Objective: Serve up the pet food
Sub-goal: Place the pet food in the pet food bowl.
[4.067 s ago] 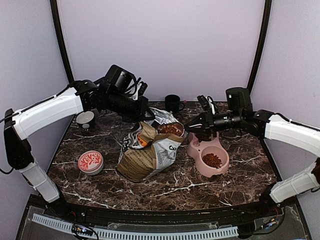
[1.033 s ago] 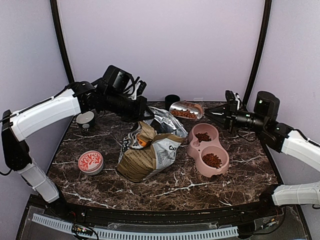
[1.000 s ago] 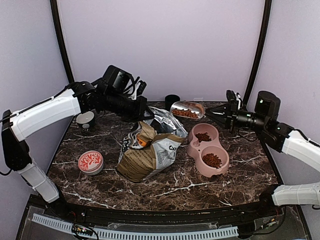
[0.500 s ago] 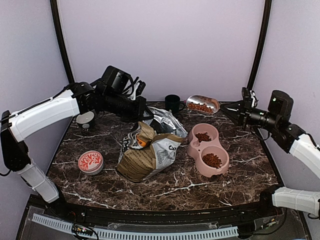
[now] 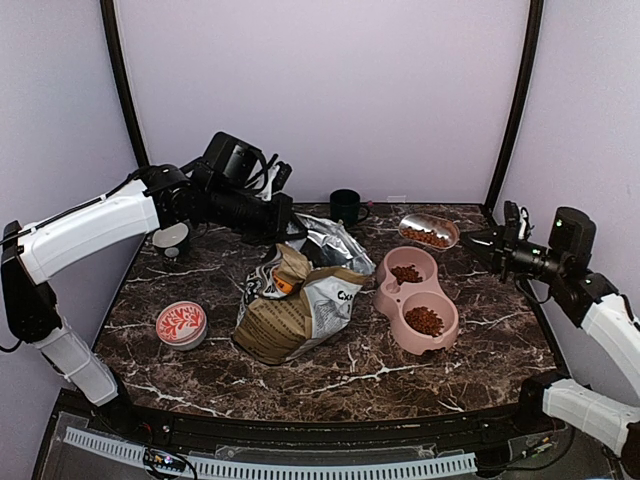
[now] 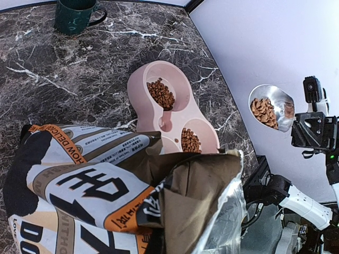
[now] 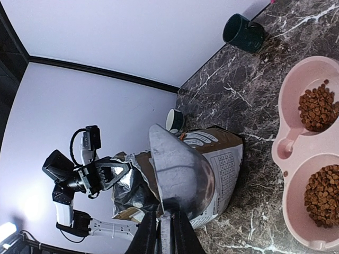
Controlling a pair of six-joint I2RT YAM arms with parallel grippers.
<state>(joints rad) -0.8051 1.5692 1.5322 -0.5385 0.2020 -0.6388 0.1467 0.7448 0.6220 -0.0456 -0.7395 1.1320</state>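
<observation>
The right arm reaches in over the bench's right edge, forearm near level. Its gripper (image 5: 476, 241) is clenched on the handle of a metal scoop (image 5: 428, 229) that carries kibble (image 5: 428, 238) in the air. Below and ahead of this gripper, a pink bowl (image 5: 398, 297) holds more kibble in both wells. The left arm stretches across, its gripper (image 5: 283, 226) grasping the foil lip of the bag (image 5: 300, 310) beneath it. The bench (image 5: 400, 375) is dark marble and the walls are lilac.

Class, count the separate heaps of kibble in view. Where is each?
3. One kibble heap lies in the pink double bowl's far compartment, one in its near compartment, one in the metal scoop held by the right gripper. More may hide inside the bag.
</observation>
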